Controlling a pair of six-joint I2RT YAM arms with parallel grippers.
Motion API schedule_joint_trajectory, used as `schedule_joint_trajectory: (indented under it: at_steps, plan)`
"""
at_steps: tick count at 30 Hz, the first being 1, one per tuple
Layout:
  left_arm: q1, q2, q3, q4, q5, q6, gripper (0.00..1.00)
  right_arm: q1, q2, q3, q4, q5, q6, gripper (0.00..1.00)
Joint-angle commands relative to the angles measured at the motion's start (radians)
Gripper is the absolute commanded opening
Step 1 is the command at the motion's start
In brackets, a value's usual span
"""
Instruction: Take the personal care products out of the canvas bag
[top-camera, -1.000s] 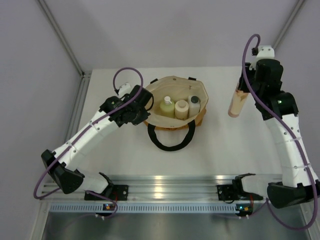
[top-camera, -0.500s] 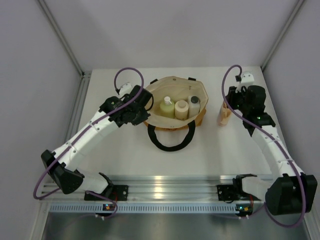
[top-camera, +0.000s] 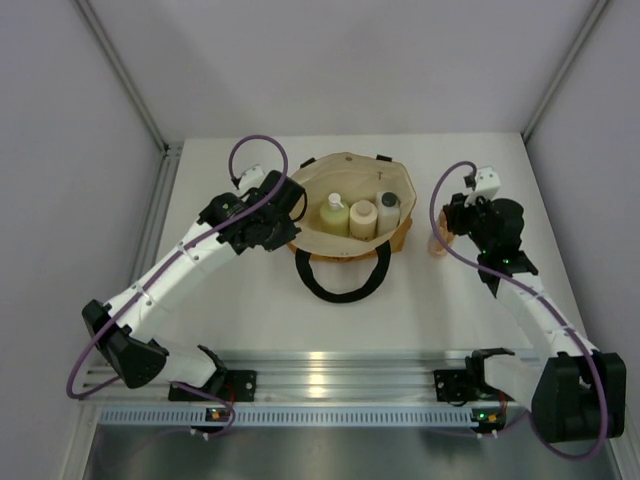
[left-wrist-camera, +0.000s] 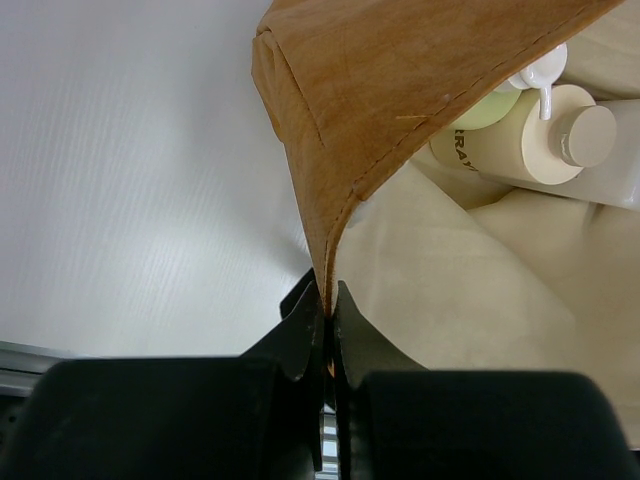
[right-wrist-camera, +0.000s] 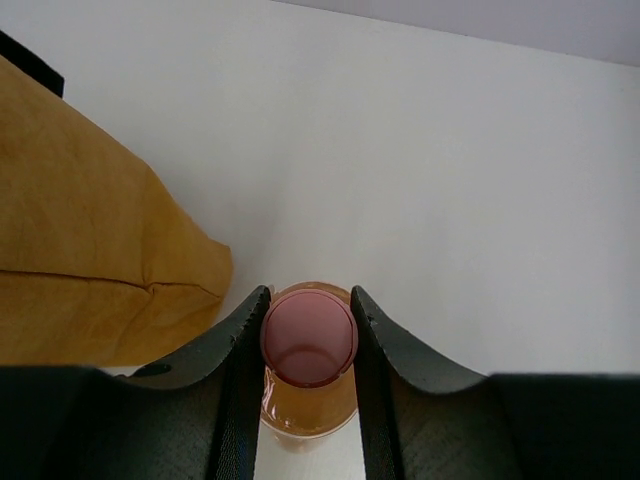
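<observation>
While my left gripper (left-wrist-camera: 325, 300) pinches the canvas bag (left-wrist-camera: 380, 90) by its rim, my right gripper (right-wrist-camera: 308, 302) clamps the orange bottle with pink cap (right-wrist-camera: 308, 345) just beside the bag.

- Right arm (top-camera: 520, 290) dropped from its raised pose and folded in; right gripper (right-wrist-camera: 308, 297) now sits low, just right of the canvas bag (top-camera: 402, 236).
- Orange bottle (top-camera: 438, 243) went from tilted in mid-air to upright down at the table (top-camera: 480, 160), jaws still on it.
- Table contact: can't tell.

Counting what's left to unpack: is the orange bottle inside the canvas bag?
No, the orange bottle sits outside the canvas bag, gripped by the right tool.
</observation>
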Motion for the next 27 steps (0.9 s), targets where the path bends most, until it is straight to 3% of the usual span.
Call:
schedule_joint_trajectory:
  at_steps: [1, 4, 5, 7, 8, 9, 15, 20, 23, 26, 27]
  plan:
    - [-0.003, -0.030, 0.036, 0.020, -0.002, 0.009, 0.00, -0.017, -0.075, -0.004, 0.260, -0.012, -0.018, 0.00]
    - [-0.003, -0.032, 0.037, 0.020, -0.002, 0.008, 0.00, -0.017, -0.085, -0.003, 0.225, -0.025, -0.021, 0.06]
    - [-0.003, -0.030, 0.037, 0.020, -0.002, 0.006, 0.00, -0.017, -0.086, 0.001, 0.213, -0.030, -0.023, 0.28]
    - [-0.003, -0.029, 0.039, 0.022, 0.000, 0.006, 0.00, -0.017, -0.094, 0.011, 0.182, -0.030, -0.015, 0.59]
    - [-0.003, -0.029, 0.037, 0.022, 0.000, 0.006, 0.00, -0.017, -0.095, 0.014, 0.170, -0.027, -0.011, 0.84]
    - [-0.003, -0.029, 0.037, 0.023, 0.001, 0.005, 0.00, -0.017, -0.101, 0.019, 0.164, -0.016, -0.011, 0.99]
    - [-0.003, -0.022, 0.039, 0.026, 0.026, 0.002, 0.00, -0.015, -0.149, 0.140, 0.032, 0.005, 0.057, 0.99]
    - [-0.003, -0.021, 0.036, 0.033, 0.038, -0.001, 0.00, -0.017, -0.065, 0.422, -0.271, -0.128, 0.291, 1.00]
    - [-0.003, -0.015, 0.036, 0.034, 0.047, -0.003, 0.00, -0.011, -0.003, 0.488, -0.304, -0.216, 0.431, 1.00]
    - [-0.003, -0.013, 0.034, 0.034, 0.049, 0.000, 0.00, 0.073, 0.036, 0.594, -0.444, -0.104, 0.433, 0.99]
    - [-0.003, -0.013, 0.033, 0.034, 0.047, 0.002, 0.00, 0.163, 0.059, 0.670, -0.492, 0.054, 0.404, 0.99]
